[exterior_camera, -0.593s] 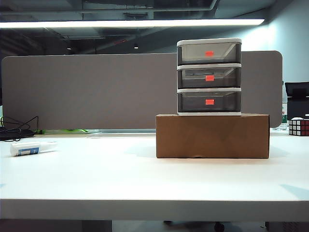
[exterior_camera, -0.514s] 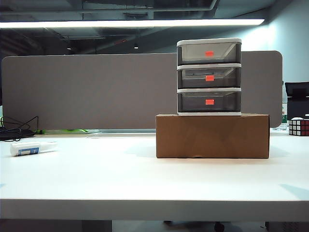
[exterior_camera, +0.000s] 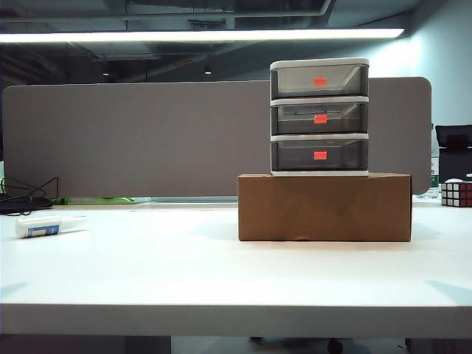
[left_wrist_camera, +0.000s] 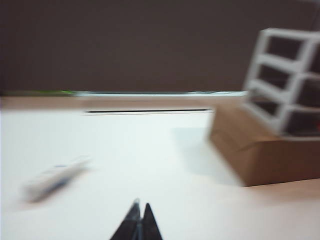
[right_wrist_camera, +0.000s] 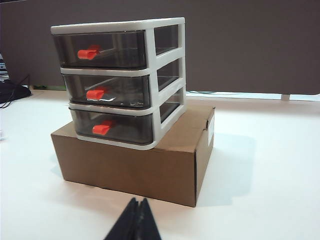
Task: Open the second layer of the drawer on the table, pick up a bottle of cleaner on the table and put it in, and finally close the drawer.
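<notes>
Right wrist view: right hand (right_wrist_camera: 136,220) closed, empty; drawer (right_wrist_camera: 125,80) at its 12 o'clock, on one cardboard box (right_wrist_camera: 150,165). Three tiers; second layer (right_wrist_camera: 107,91) shut. Left hand (left_wrist_camera: 138,225) closed, empty; one bottle of cleaner (exterior_camera: 50,226) at its 10 o'clock, lying lengthwise along the desk (exterior_camera: 221,280).

Open-plan office: grey desk partition (exterior_camera: 147,140), ceiling strip light (exterior_camera: 199,35).

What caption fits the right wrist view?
Shut right claw faces the closed three-tier drawer unit standing on a cardboard box.
</notes>
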You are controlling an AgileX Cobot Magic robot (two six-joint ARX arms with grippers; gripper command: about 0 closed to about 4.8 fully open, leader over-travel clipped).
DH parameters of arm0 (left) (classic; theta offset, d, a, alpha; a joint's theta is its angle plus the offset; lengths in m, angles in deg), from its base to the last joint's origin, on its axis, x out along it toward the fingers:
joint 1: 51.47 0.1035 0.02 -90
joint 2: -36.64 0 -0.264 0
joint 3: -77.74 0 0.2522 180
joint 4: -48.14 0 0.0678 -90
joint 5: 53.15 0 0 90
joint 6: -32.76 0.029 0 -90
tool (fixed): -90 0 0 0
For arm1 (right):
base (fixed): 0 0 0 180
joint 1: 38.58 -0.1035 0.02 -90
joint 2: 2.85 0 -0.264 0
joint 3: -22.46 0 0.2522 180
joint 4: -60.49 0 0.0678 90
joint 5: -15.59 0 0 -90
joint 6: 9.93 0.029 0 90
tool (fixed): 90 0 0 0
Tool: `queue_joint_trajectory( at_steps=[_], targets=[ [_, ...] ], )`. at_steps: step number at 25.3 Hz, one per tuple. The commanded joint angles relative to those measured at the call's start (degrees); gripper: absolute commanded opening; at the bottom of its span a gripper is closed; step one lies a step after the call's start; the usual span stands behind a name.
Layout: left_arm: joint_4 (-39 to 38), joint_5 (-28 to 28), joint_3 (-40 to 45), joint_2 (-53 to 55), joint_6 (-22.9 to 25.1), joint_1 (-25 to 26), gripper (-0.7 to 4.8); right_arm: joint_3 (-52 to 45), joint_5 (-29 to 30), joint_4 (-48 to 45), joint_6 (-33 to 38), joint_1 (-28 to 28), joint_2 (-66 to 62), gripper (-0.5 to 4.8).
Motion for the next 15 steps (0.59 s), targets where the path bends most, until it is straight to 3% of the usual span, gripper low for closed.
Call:
queue_joint_trajectory(
  at_steps=[1, 5, 7, 11, 12, 15],
  targets=[
    [2.95, -7.26, -0.04, 0.02, -9.57, -0.17, -0.05, -0.33, 3.89, -0.87, 3.78, -0.04, 0.11, -0.02],
    [2.86, -8.02, -0.07, 0.15, -12.7, -0.94, -0.05, -0.33, 3.65, -1.51, 7.28, -0.04, 0.11, -0.02],
    [3.26, -7.32, -0.07, 1.25, -14.03, -4.13, -0.05, -0.28, 3.67, -3.65, 7.52, -0.13, 0.02, -0.03],
    [7.98, 2.73, -1.09, 7.04, -13.6, -14.8, -0.05, 1.51, 1.33, -5.31, 7.48, -0.98, -0.11, -0.05],
    [9.51, 7.63, -2.8, 11.15, -11.45, -19.45, -0.05, 2.64, 0.46, -4.92, 7.45, -1.6, -0.15, -0.05],
    [14.51, 13.57, -7.61, 23.32, -5.14, -26.71, -0.06, 5.05, 0.37, -4.94, 6.12, -2.21, -1.64, -0.05]
  ],
)
